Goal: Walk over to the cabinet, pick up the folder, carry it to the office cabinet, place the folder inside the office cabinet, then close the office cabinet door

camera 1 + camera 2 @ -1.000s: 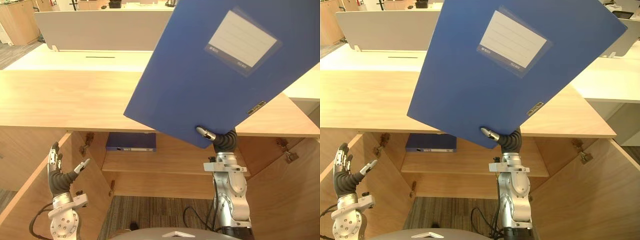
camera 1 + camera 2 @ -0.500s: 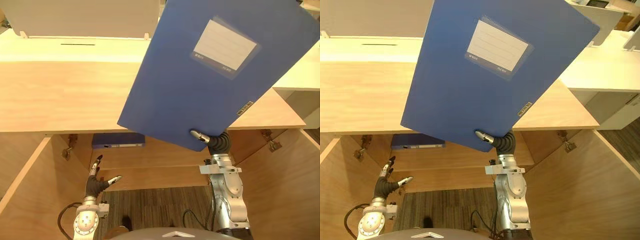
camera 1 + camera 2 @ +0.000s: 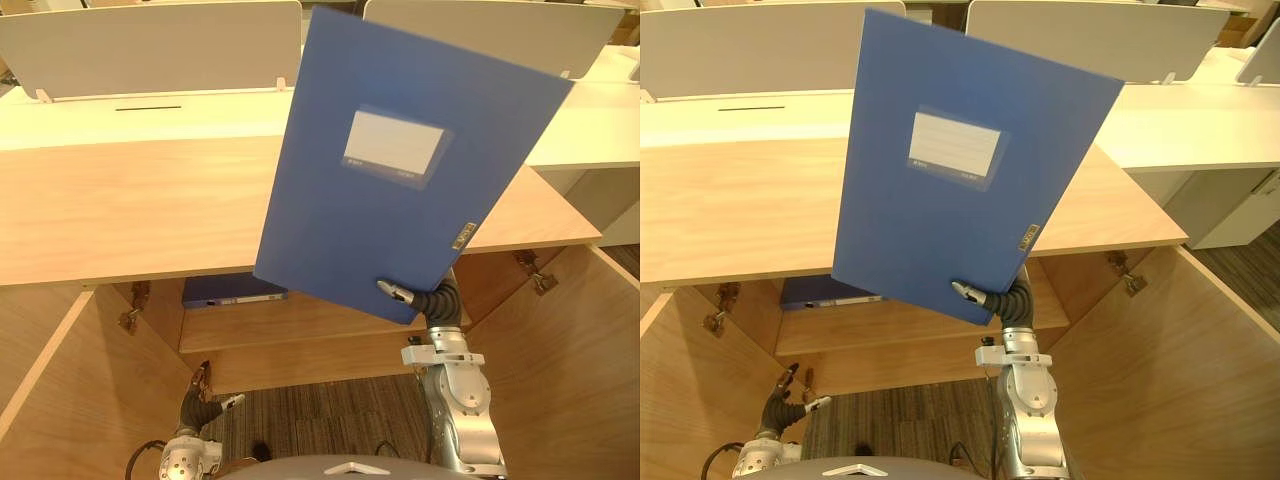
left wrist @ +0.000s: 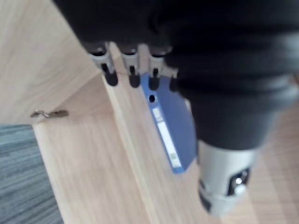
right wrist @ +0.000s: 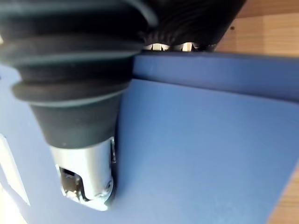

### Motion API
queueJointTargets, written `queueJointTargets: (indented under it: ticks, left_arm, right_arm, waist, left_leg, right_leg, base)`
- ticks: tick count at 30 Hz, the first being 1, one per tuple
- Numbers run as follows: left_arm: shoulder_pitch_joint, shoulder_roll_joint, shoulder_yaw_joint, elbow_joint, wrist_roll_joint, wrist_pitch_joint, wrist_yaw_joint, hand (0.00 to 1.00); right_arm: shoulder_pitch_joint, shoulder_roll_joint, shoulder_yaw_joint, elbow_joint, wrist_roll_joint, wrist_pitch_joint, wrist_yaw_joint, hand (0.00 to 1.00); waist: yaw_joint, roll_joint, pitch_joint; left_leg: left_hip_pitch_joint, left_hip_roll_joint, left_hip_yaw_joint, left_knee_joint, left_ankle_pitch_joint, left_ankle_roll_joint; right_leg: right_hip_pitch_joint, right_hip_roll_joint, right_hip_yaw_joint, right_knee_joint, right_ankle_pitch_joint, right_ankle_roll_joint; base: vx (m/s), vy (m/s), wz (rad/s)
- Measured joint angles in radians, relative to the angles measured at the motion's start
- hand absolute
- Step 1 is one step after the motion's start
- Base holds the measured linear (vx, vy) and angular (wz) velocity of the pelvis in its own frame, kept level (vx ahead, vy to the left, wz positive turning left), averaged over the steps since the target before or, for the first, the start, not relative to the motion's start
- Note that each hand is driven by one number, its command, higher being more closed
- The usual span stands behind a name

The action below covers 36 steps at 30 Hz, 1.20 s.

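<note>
My right hand (image 3: 422,299) is shut on the lower corner of a large blue folder (image 3: 400,200) with a white label. It holds the folder up, slightly tilted, above the wooden cabinet top (image 3: 130,210). In the right wrist view the thumb (image 5: 86,172) presses on the folder's blue face (image 5: 201,140). The left hand (image 3: 205,405) hangs low in front of the open cabinet, open, with nothing in it; its straight fingers (image 4: 112,74) show in the left wrist view. A second blue folder (image 3: 225,290) lies flat on the shelf (image 3: 300,325) inside.
Both cabinet doors stand swung open, the left door (image 3: 60,400) and the right door (image 3: 570,350). Striped grey carpet (image 3: 330,420) lies below the opening. White desks with divider panels (image 3: 150,45) stand behind the cabinet.
The camera has shifted. The folder has turned more upright in the right hand and sits further out. The left hand has dropped lower and drawn in toward the middle.
</note>
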Motion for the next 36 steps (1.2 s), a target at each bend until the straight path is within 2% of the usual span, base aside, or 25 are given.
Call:
queueJointTargets:
  ticks: [4,9,11,12,13,15,16,17,19,21,28,36]
  left_arm:
    - [-0.024,0.015,-0.014,0.114,0.01,0.008,0.014,0.0]
    - [-0.04,0.049,-0.053,0.17,0.012,0.015,0.02,0.0]
    - [-0.04,0.06,-0.077,0.169,0.013,0.016,0.029,0.0]
    - [-0.046,0.064,-0.085,0.169,0.012,0.017,0.032,0.0]
    - [-0.067,0.071,-0.101,0.172,0.012,0.017,0.034,0.0]
    - [-0.116,0.076,-0.109,0.177,0.012,0.017,0.036,0.0]
    - [-0.17,0.075,-0.111,0.175,0.012,0.017,0.043,0.0]
    - [-0.219,0.074,-0.113,0.173,0.012,0.017,0.051,0.0]
    - [-0.272,0.061,-0.113,0.157,0.012,0.016,0.057,0.0]
    - [-0.293,0.04,-0.121,0.128,0.012,0.015,0.057,0.0]
    - [-0.347,-0.001,-0.122,0.114,0.014,0.014,0.061,0.0]
    - [-0.396,-0.008,-0.122,0.085,0.02,0.014,0.081,0.0]
  right_arm:
    - [0.004,-0.002,0.0,0.017,-0.05,-0.014,-0.029,1.0]
    - [0.001,-0.026,0.023,0.057,-0.091,-0.022,-0.054,1.0]
    - [-0.022,-0.069,0.061,0.057,-0.125,-0.029,-0.061,1.0]
    - [-0.034,-0.082,0.071,0.059,-0.134,-0.034,-0.064,1.0]
    - [-0.068,-0.096,0.087,0.07,-0.154,-0.048,-0.069,1.0]
    - [-0.128,-0.111,0.116,0.077,-0.169,-0.062,-0.084,1.0]
    - [-0.171,-0.11,0.13,0.075,-0.183,-0.069,-0.096,1.0]
    - [-0.214,-0.109,0.152,0.075,-0.201,-0.069,-0.11,1.0]
    - [-0.268,-0.109,0.189,0.07,-0.229,-0.069,-0.129,1.0]
    - [-0.295,-0.111,0.231,0.061,-0.279,-0.07,-0.162,1.0]
    - [-0.365,-0.159,0.281,0.011,-0.417,-0.067,-0.231,1.0]
    - [-0.485,-0.201,0.344,0.085,-0.555,-0.056,-0.28,1.0]
  waist:
    - [-0.015,0.008,0.002]
    - [-0.016,0.032,0.017]
    - [-0.012,0.045,0.027]
    - [-0.013,0.039,0.033]
    - [-0.012,0.049,0.073]
    - [-0.019,0.057,0.123]
    - [-0.029,0.058,0.163]
    - [-0.025,0.063,0.192]
    - [-0.017,0.071,0.238]
    - [-0.005,0.074,0.243]
    - [0.021,0.088,0.273]
    - [0.045,0.102,0.306]
  left_leg:
    - [0.011,0.001,0.002,0.0,-0.007,0.004]
    - [0.004,0.0,0.007,0.0,-0.01,0.008]
    - [-0.028,0.001,0.041,0.0,-0.006,0.002]
    - [-0.034,0.0,0.051,0.001,-0.005,0.002]
    - [-0.044,-0.001,0.071,0.008,-0.004,0.001]
    - [-0.128,0.002,0.089,0.073,-0.016,0.018]
    - [-0.232,0.024,0.095,0.201,-0.061,0.028]
    - [-0.333,0.06,0.112,0.333,-0.105,0.038]
    - [-0.438,0.112,0.117,0.494,-0.172,0.04]
    - [-0.551,0.157,0.122,0.622,-0.238,0.035]
    - [-0.771,0.237,0.131,0.808,-0.287,0.042]
    - [-0.919,0.253,0.104,0.958,-0.329,0.055]
  right_leg:
    - [0.014,0.0,0.006,-0.008,0.003,-0.005]
    - [0.008,0.0,0.015,-0.016,0.005,-0.008]
    - [-0.066,-0.001,0.058,0.028,0.005,-0.012]
    - [-0.083,-0.002,0.066,0.041,0.005,-0.013]
    - [-0.121,-0.003,0.091,0.072,0.005,-0.014]
    - [-0.22,-0.011,0.116,0.142,-0.001,-0.017]
    - [-0.297,-0.013,0.119,0.205,-0.003,-0.011]
    - [-0.373,-0.008,0.125,0.268,-0.01,0.004]
    - [-0.466,0.006,0.135,0.371,-0.047,0.007]
    - [-0.588,0.019,0.144,0.489,-0.097,0.006]
    - [-0.818,0.02,0.12,0.648,-0.115,-0.006]
    - [-0.966,-0.002,0.117,0.816,-0.168,-0.005]
  base:
    - [-0.01,0.011,-0.04]
    - [0.0,0.012,-0.06]
    - [-0.01,0.04,-0.41]
    - [-0.03,0.039,-0.49]
    - [-0.07,0.038,-0.51]
    - [-0.1,0.014,-0.29]
    - [-0.13,-0.03,-0.09]
    - [-0.13,-0.028,-0.15]
    - [-0.17,0.002,-0.27]
    - [-0.18,0.016,-0.26]
    - [-0.11,0.01,-0.14]
    - [-0.09,0.021,0.09]
